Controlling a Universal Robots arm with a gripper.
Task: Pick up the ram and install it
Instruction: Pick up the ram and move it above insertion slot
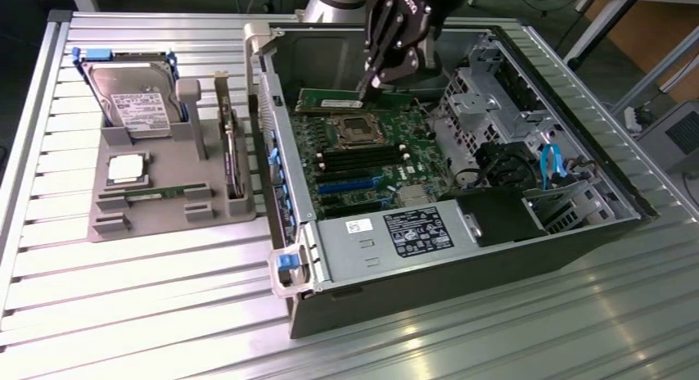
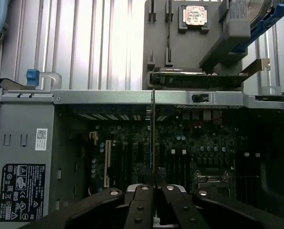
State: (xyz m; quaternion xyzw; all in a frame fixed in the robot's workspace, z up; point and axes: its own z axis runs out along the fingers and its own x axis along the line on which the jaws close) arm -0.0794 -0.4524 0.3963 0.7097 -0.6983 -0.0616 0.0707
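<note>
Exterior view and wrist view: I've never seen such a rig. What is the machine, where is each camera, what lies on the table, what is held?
The machine is a robot arm ending in a gripper. The exterior view is from a camera off the arm; the wrist view is from a camera on the wrist. On the ribbed metal table lies an open computer case, its motherboard exposed. At the exterior view's left, a grey holder carries a hard drive, an expansion card and another memory stick. The gripper is shut on the ram, a thin green stick, over the motherboard.
</note>
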